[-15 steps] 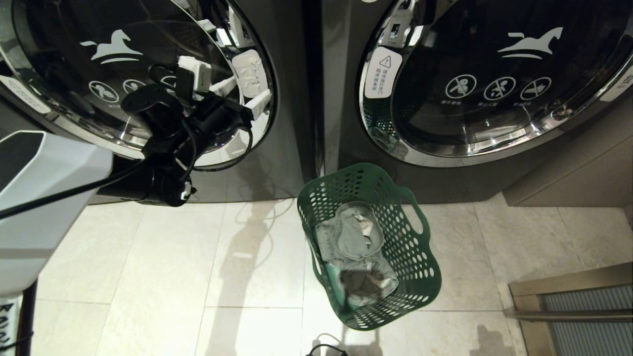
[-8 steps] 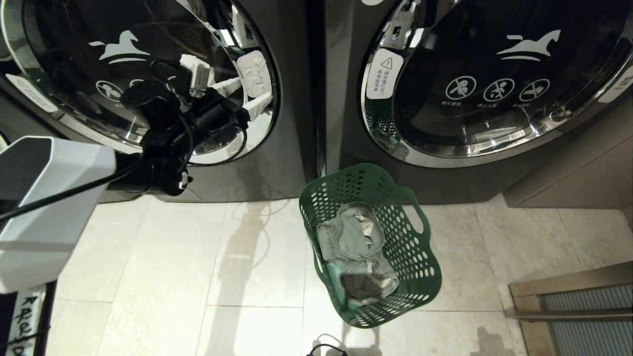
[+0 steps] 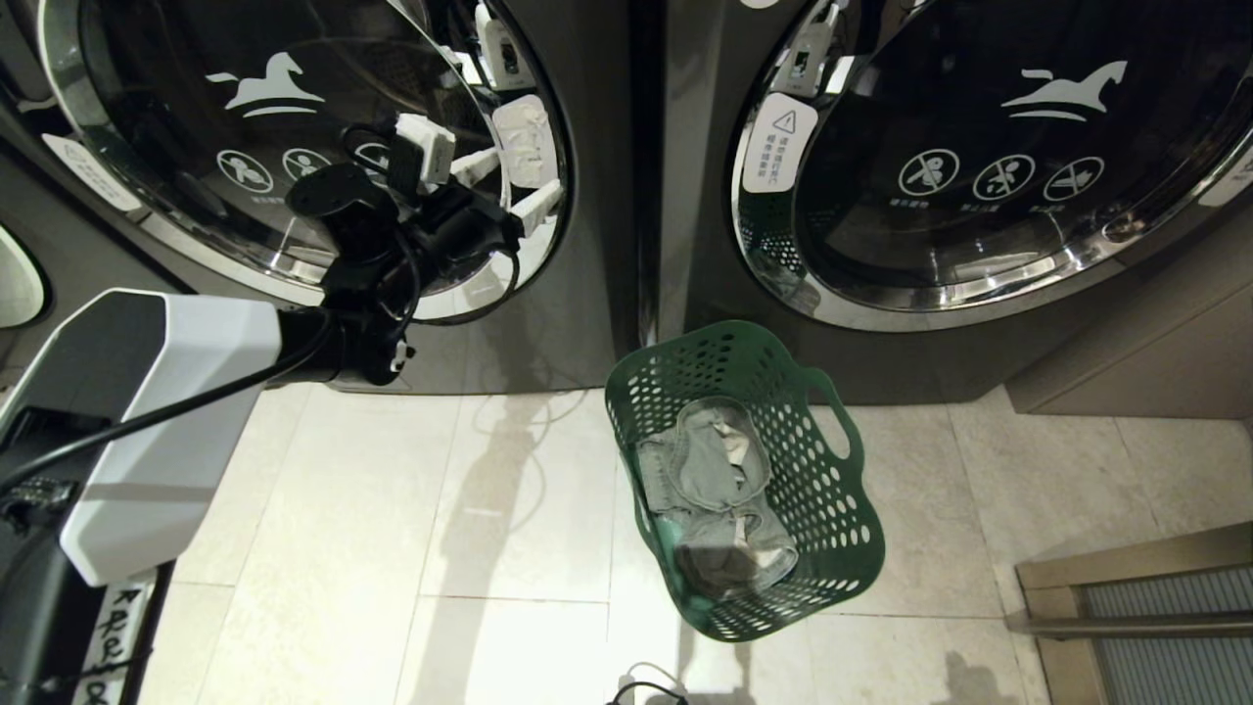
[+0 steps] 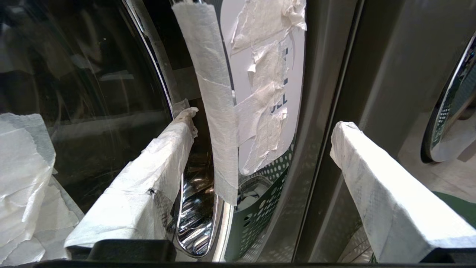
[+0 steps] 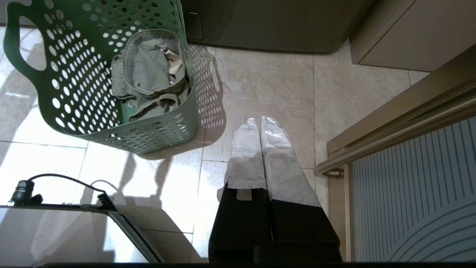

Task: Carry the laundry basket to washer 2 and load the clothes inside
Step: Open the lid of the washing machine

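Green basket [image 3: 832, 548] on floor, grey clothes [image 3: 710, 480] inside; left tool [image 3: 509, 186] wide open, empty

This is a laundry room or laundromat. Two dark front-loading washing machines stand side by side, the left washer door [image 3: 303, 147] and the right washer door [image 3: 989, 157] each a round, chrome-rimmed porthole printed with a white horse logo and a row of prohibition pictograms. A white warning sticker [image 3: 780, 142] sits on the right door's rim. A green perforated laundry basket [image 3: 783, 392] holding grey clothes [image 3: 710, 470] stands on the pale tiled floor [image 3: 323, 548] before them.
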Motion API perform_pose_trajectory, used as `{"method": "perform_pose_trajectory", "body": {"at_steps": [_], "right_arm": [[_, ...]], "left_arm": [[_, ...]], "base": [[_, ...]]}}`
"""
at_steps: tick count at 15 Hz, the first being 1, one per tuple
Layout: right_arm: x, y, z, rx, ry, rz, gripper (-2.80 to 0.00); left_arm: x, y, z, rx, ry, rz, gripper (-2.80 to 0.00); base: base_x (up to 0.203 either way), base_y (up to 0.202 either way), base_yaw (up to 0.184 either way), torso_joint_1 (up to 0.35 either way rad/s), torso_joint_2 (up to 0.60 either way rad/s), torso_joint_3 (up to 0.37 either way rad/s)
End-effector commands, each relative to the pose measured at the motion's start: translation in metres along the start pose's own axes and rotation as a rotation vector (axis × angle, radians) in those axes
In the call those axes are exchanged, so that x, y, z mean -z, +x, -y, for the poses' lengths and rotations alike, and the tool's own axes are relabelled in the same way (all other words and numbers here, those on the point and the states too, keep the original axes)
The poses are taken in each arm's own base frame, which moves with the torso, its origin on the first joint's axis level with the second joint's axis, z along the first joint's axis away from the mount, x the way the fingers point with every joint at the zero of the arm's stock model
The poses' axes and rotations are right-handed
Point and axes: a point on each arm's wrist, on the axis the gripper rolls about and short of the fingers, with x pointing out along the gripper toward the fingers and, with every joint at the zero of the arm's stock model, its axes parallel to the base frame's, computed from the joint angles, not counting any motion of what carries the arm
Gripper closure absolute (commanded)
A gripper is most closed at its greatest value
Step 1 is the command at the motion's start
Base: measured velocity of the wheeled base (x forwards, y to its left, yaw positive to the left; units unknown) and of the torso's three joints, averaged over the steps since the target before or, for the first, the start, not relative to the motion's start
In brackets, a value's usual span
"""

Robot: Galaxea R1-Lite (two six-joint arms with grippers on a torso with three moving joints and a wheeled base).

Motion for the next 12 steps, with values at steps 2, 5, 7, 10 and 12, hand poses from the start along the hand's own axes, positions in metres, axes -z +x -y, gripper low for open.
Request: {"method": "perform_pose_trajectory", "body": {"at_steps": [2,5,7,10,12], "right_arm": [[0.0,0.0,0.0,0.002,-0.001,0.0,0.0],[0.0,0.0,0.0,0.002,-0.001,-0.001,0.0],[0.0,0.0,0.0,0.002,-0.001,-0.001,0.0],[0.0,0.0,0.0,0.002,-0.002,-0.003,0.0],[0.0,0.0,0.0,0.002,-0.002,-0.003,0.0]], "left_arm": [[-0.004,-0.002,-0.007,-0.036,0.023,0.002,-2.8],[-0.013,-0.001,-0.009,-0.082,0.039,0.012,-2.8],[-0.025,-0.001,-0.01,-0.105,0.045,0.027,-2.8],[-0.034,-0.004,-0.01,-0.123,0.045,0.023,-2.8],[-0.037,-0.012,-0.006,-0.119,0.027,-0.017,-2.8]], "base": [[0.0,0.0,0.0,0.0,0.0,0.0],[0.0,0.0,0.0,0.0,0.0,0.0],[0.0,0.0,0.0,0.0,0.0,0.0],[0.0,0.0,0.0,0.0,0.0,0.0],[0.0,0.0,0.0,0.0,0.0,0.0]]}}
